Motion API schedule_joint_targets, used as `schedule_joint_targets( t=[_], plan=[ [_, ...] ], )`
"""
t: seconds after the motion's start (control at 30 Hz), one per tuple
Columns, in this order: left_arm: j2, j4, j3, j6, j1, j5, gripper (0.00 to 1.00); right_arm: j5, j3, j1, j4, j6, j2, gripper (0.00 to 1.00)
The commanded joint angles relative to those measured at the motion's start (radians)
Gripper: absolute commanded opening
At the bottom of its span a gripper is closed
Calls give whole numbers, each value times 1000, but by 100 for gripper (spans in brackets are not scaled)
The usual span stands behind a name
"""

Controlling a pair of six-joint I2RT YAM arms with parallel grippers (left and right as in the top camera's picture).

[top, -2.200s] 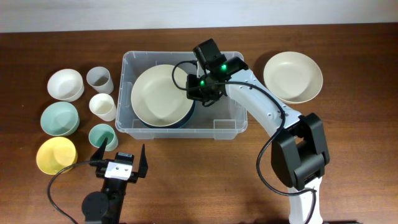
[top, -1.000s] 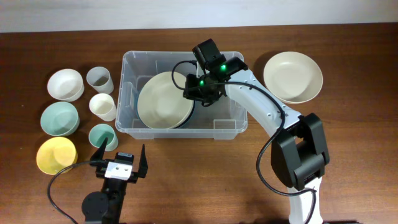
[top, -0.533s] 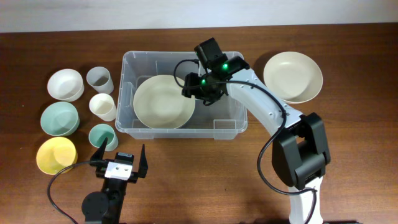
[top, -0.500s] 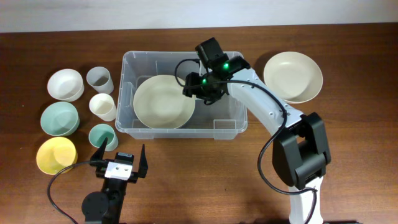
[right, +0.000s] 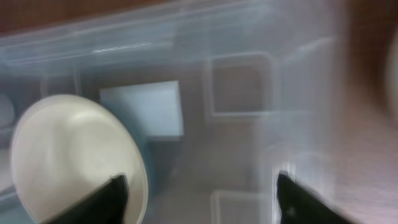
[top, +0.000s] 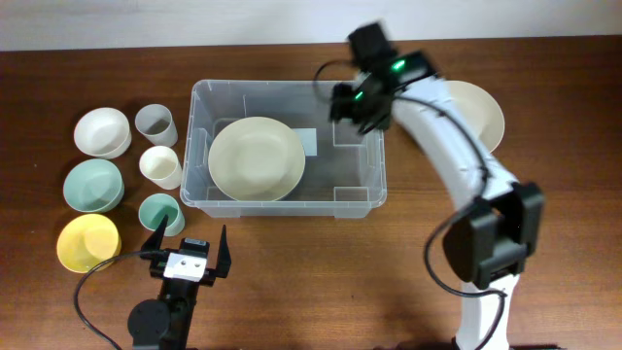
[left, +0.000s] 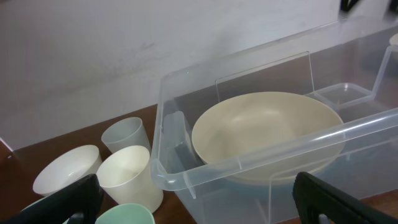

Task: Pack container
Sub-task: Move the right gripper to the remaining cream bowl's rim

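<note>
The clear plastic container (top: 350, 167) stands mid-table with a cream plate (top: 256, 158) lying flat in its left half beside a white label (top: 307, 142). My right gripper (top: 352, 105) hovers over the container's back right corner, open and empty. Its blurred wrist view looks down on the plate (right: 74, 155) and label (right: 143, 109), with the gripper (right: 202, 199) wide apart. My left gripper (top: 187, 251) rests open near the front edge, empty. In its view the gripper (left: 199, 208) faces the container (left: 186, 180) and the plate (left: 267, 134).
A second cream plate (top: 478, 119) lies right of the container, partly under my right arm. To the left stand a white bowl (top: 102, 131), grey cup (top: 155, 124), cream cup (top: 161, 166), green bowl (top: 93, 185), teal cup (top: 160, 212) and yellow bowl (top: 86, 242).
My right gripper let go of the cream plate, which settled flat in the container. It then opened wider and swung up and right to the back right corner. The left arm stayed still.
</note>
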Motion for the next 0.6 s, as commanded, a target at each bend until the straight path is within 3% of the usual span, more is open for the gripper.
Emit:
schedule_joint_targets(
  t=[0.0,0.1,0.27,0.4,0.57],
  plan=[
    [-7,-6,-2,15,6,-6,100,153,190,-126,-103,-15,-112,83],
    [-7,-6,-2,15,6,-6,100,152,264,-252,-206,40,-112,86],
    [-7,-6,-2,15,6,-6,100,142,241,-476,-303,92,-98,93],
    [-7,-5,-2,15,6,-7,100,74,138,-592,-309,96,-83,98],
    [-7,-6,-2,15,6,-6,100,28,-87,-631,-197,95,-73,99]
  ],
)
